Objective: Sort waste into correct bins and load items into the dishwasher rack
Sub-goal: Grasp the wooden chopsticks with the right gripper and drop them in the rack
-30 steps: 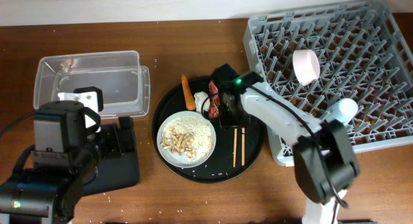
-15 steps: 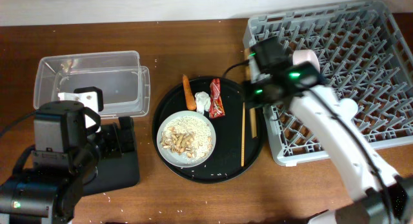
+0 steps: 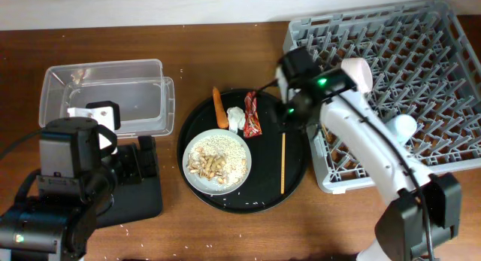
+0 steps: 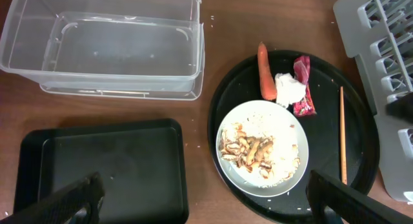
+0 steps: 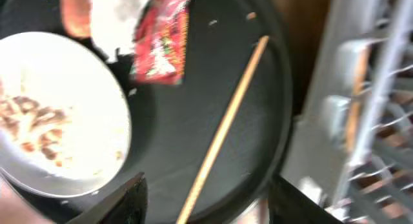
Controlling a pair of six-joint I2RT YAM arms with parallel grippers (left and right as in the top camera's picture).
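Step in hand: loading chopsticks into the rack. R claw is hanging w/ fingers spread wide, gripping nothing. The remaining chopstick is lying right under it on the round black tray, running fwd between the fingers, w/ the rack just to its right. Next, prob.: dropping straight down and pinching the thin stick w/o nudging it away. Vs 0.5 s ago: the stick it was carrying at the rack edge is gone from the claw; a blurred wooden streak in the lattice is prob. it. L claw is idling, spread, empty.
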